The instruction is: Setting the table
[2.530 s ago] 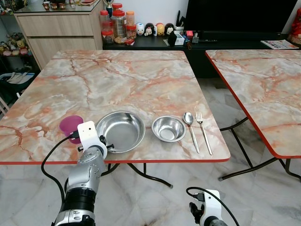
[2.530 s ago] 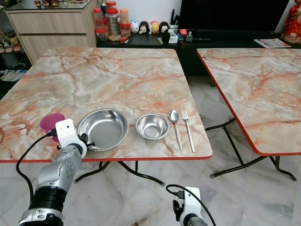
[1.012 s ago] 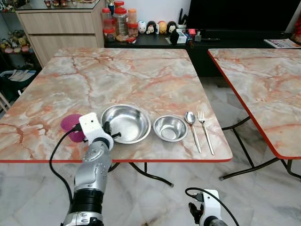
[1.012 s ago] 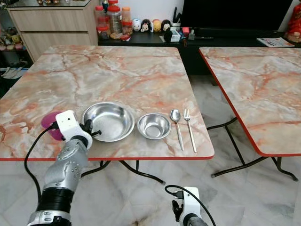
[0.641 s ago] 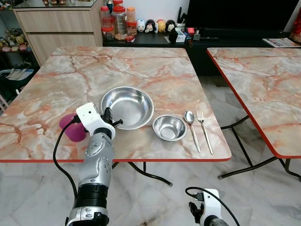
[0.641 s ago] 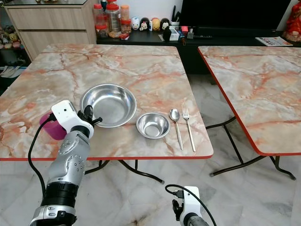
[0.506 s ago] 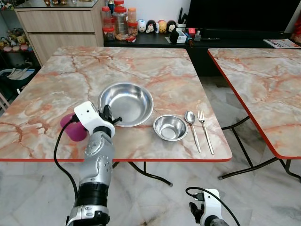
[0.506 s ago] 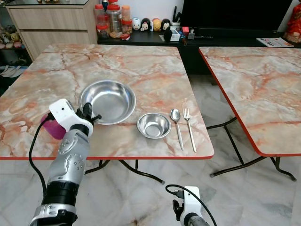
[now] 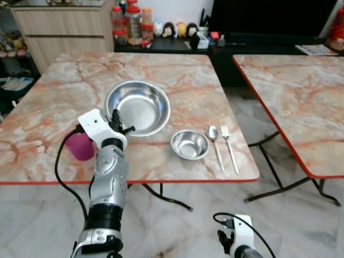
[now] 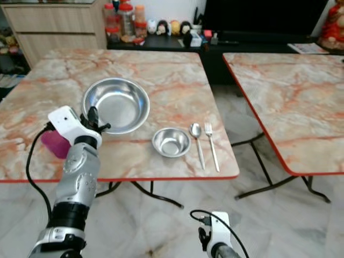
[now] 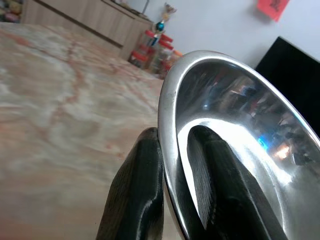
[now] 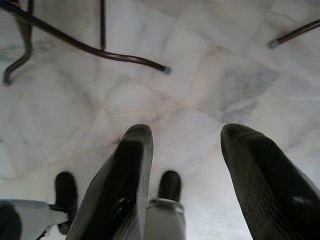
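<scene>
Pink cup (image 9: 80, 146): stood at the left of the marble table (image 9: 177, 80), near its front edge, just beside the left arm's white wrist housing.
Left gripper (image 9: 119, 124): reached over the table from the front, its two black fingers (image 11: 137, 195) clamped on the near rim of the large steel bowl, one finger outside the wall and one inside, as the left wrist view showed.
Large steel bowl (image 9: 138, 107): hung in the left gripper above the table, left of centre, farther back than the other dishes.
Small steel bowl (image 9: 189, 144): sat right of the large one and nearer the front edge, apart from it.
Spoon (image 9: 215, 146): lay just right of the small bowl, handle toward the front edge.
Fork (image 9: 229, 148): lay beside the spoon, parallel to it, tines away from the edge.
Second table (image 9: 301, 91): stood well apart on the right.
Right gripper (image 12: 185, 175): hung low over the tiled floor (image 12: 210, 85), its fingers apart and holding nothing.
</scene>
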Controlling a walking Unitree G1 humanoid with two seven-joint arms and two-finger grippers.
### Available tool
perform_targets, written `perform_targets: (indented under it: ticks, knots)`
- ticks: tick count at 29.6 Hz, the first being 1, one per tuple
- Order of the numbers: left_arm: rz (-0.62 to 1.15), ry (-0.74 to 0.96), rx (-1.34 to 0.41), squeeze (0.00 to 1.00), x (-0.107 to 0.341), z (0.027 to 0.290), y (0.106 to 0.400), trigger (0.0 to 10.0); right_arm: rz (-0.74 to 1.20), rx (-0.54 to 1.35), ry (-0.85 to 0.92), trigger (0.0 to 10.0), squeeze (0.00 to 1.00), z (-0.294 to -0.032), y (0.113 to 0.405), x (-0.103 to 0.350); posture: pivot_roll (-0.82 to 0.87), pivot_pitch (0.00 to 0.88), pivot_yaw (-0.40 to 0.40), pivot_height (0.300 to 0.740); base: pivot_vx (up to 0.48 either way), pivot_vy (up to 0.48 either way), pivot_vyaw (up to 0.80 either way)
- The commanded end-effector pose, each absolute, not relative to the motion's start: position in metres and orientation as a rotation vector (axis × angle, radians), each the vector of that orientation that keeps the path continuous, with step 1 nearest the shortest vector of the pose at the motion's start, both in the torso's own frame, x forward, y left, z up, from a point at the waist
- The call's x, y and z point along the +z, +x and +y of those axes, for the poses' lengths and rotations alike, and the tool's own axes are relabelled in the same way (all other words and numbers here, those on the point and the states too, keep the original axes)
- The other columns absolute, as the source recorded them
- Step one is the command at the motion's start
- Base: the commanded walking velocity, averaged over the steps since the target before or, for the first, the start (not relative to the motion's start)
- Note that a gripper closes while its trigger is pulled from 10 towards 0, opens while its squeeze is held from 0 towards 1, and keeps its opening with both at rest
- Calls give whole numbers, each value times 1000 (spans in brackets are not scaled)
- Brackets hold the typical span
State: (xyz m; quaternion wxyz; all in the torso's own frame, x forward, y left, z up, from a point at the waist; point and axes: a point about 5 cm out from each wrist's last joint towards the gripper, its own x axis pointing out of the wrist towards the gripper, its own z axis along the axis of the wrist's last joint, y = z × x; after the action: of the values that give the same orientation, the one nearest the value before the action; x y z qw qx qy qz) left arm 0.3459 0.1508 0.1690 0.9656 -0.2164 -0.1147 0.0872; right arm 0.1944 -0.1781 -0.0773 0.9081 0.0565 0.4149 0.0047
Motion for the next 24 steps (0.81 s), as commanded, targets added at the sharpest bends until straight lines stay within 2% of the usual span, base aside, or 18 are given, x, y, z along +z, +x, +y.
perform_targets:
  ticks: [1,13,24]
  knots:
    - [-262,-424,179,0,176,151,348,10000,851,-9,120,10000,0,-182,195,-77,67,0,-78,740,0,-356,0]
    - [-300,-423,195,0,185,156,348,10000,849,-16,124,10000,0,-183,195,-77,65,0,-79,740,0,-353,0]
    - [-338,-388,239,0,190,172,340,10000,851,-23,130,10000,0,-183,192,-78,68,0,-73,740,0,-354,0]
